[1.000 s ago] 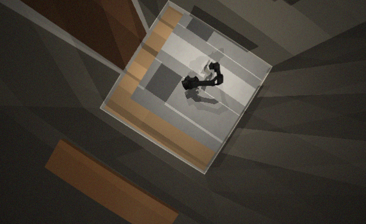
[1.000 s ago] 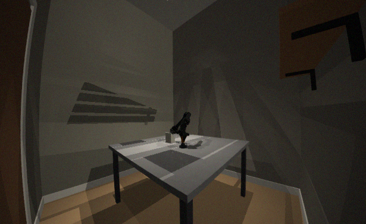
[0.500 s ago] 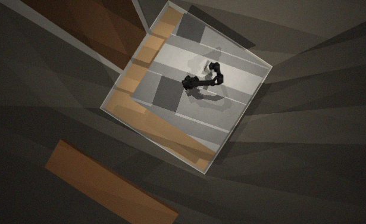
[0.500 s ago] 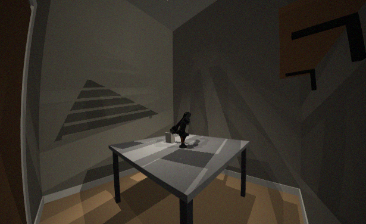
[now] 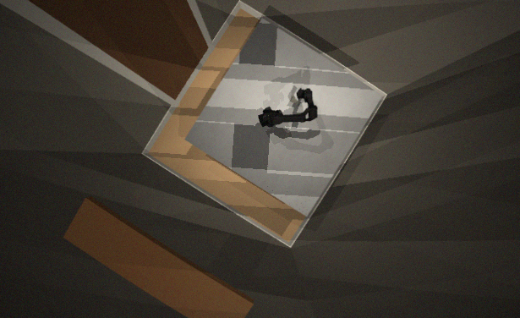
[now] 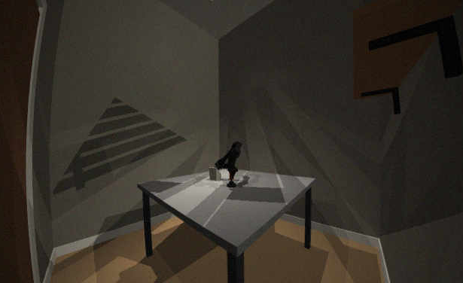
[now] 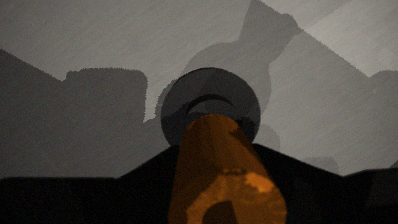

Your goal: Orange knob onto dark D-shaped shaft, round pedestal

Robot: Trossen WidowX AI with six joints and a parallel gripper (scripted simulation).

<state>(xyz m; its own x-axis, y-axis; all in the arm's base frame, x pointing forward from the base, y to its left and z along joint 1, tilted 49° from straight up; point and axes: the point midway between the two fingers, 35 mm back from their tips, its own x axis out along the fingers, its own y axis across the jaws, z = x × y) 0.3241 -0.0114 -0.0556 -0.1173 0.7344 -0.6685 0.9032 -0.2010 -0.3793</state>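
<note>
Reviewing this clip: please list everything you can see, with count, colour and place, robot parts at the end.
table: one, grey top and dark legs, middle of the room
pedestal: one, dark, round, on the table below the gripper
knob: one, orange, between the fingers, over the pedestal
block: one, pale grey, on the table beside the arm
shelf: one, brown, on the wall
brackets: two, black, at the shelf
door: one, dark brown, at the room's side
arm: one, black, over the table
gripper: one, black, shut on the knob
</note>
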